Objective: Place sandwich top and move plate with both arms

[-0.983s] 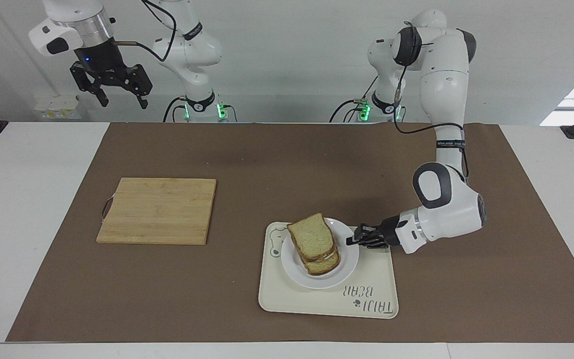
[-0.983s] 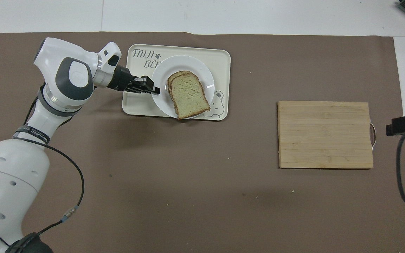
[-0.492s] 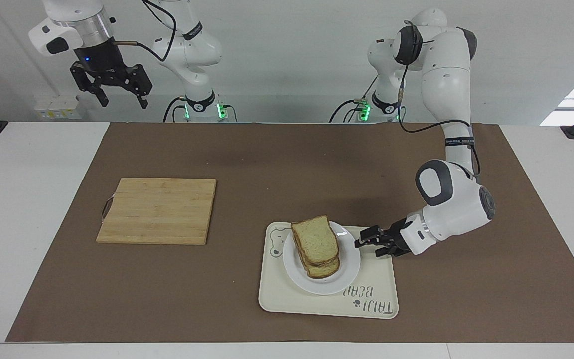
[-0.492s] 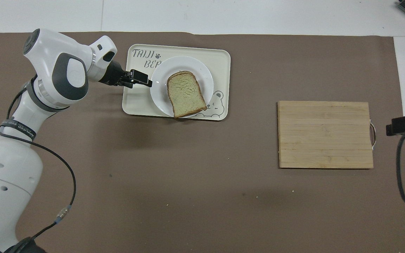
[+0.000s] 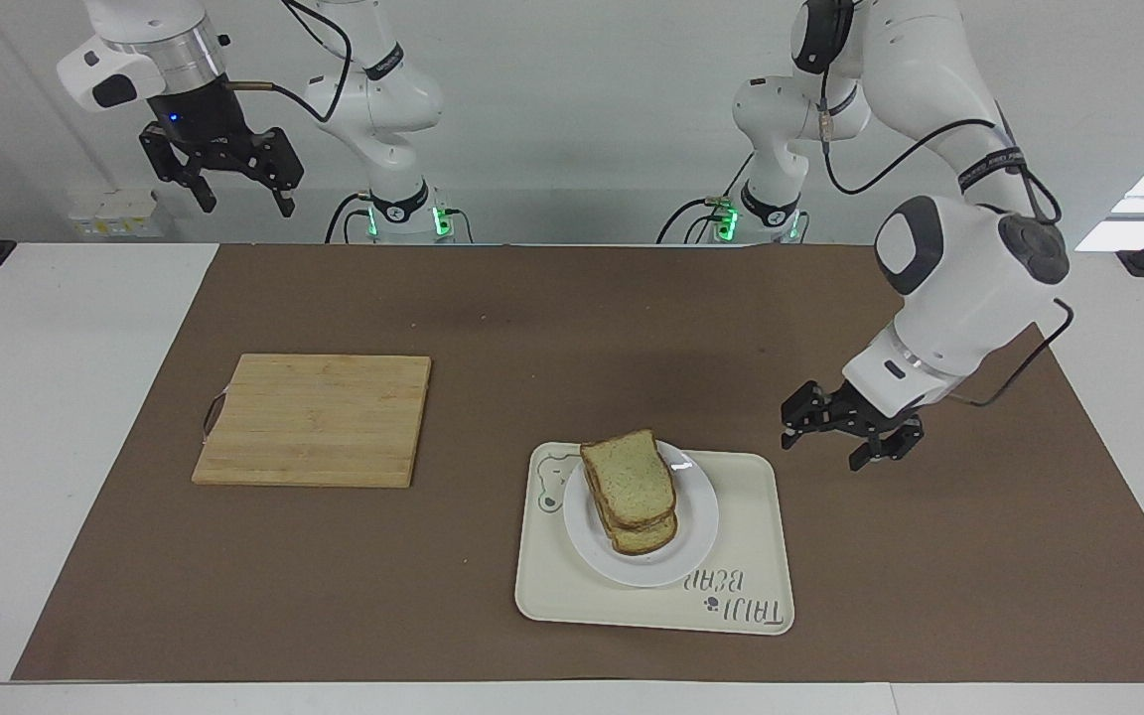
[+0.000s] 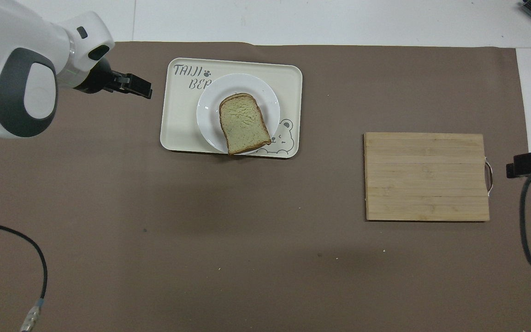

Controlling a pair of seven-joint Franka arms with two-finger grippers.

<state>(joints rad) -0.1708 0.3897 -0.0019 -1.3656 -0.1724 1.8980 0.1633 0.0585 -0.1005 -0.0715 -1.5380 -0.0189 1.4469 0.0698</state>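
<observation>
Overhead, the left gripper (image 5: 835, 440) (image 6: 138, 86), jaws apart and empty, hangs over the mat beside the tray (image 5: 751, 586) (image 6: 178, 133). Sandwich top (image 5: 629, 479) (image 6: 243, 122) lies on the stacked sandwich, on the plate (image 5: 696, 511) (image 6: 208, 108) within that tray. Cutting board (image 5: 317, 419) (image 6: 427, 176) sits toward the right arm's end. Right gripper (image 5: 234, 189), fingers spread, waits raised near its base.

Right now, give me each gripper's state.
Left gripper: open, holding nothing, raised beside the tray.
Right gripper: open, empty, waiting up high.
</observation>
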